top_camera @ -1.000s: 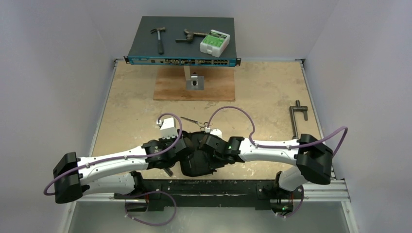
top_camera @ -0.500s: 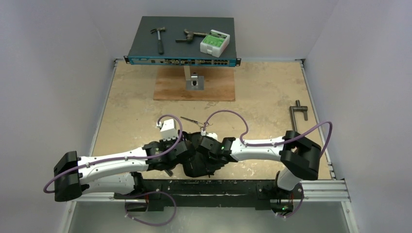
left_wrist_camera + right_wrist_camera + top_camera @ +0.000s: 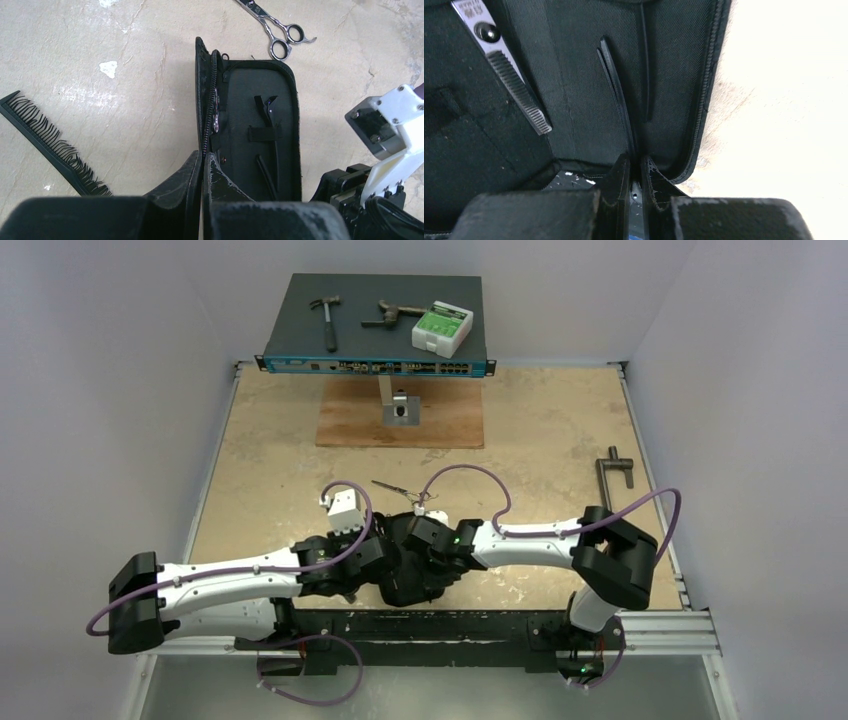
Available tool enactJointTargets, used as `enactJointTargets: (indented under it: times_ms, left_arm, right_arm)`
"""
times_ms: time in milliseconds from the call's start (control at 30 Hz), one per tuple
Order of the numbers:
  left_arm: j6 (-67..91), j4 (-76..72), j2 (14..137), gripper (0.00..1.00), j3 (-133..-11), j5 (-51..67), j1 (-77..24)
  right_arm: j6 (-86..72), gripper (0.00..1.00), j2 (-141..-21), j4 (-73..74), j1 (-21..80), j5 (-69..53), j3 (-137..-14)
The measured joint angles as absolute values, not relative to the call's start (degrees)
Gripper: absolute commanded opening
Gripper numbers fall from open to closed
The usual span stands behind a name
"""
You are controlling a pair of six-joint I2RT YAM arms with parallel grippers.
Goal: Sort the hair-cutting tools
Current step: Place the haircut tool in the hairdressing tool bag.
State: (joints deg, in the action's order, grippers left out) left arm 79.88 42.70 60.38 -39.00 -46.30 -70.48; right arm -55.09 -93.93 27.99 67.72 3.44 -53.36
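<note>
Above, we see a black case at the table's near edge, silver scissors just beyond. Left wrist: left gripper clamped on the case's flap, comb at left. Right wrist: right gripper closed on a thin black strip inside.

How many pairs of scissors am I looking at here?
2: one pair of scissors lies on the table beyond the open black case; a toothed-blade pair sits inside it. Others may be hidden.

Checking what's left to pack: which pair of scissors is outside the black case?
The silver pair on the bare table beyond the case's far end; the other, with a toothed blade, lies inside the case.
</note>
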Motion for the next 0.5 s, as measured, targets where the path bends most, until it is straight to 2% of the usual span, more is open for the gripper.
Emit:
enactJointTargets:
  times_ms: [500]
  left_arm:
    - [81.03,42.52,60.38,0.00,-38.65,-47.35,-71.44]
  right_arm:
    - [-55.55,0.00,-94.00,27.42,65.80,3.38,-53.36]
